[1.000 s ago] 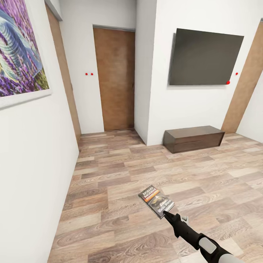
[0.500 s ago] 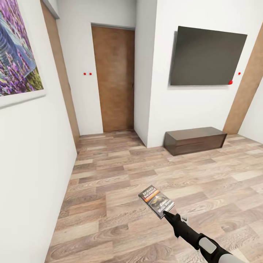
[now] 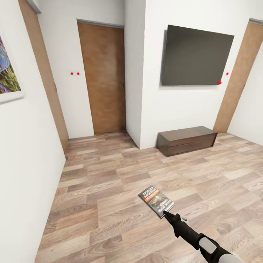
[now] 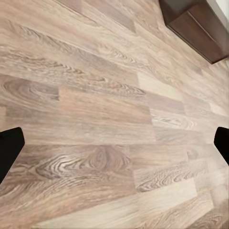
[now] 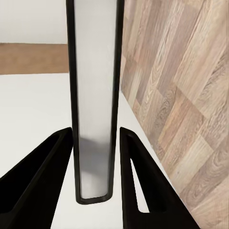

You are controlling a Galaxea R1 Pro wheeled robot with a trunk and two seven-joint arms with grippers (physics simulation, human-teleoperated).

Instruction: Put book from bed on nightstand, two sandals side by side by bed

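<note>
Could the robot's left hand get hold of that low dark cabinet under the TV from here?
Probably not. The cabinet stands against the far wall with open wood floor between, and the left hand hangs open above the planks, well short of it.

Framed picture (image 3: 7,76) cut off at left edge; book (image 3: 156,201) title text partly blurred.

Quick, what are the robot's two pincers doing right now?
Left pincer: open, holding nothing, above the wood floor.
Right pincer: closed on the book, gripping its edge.
</note>
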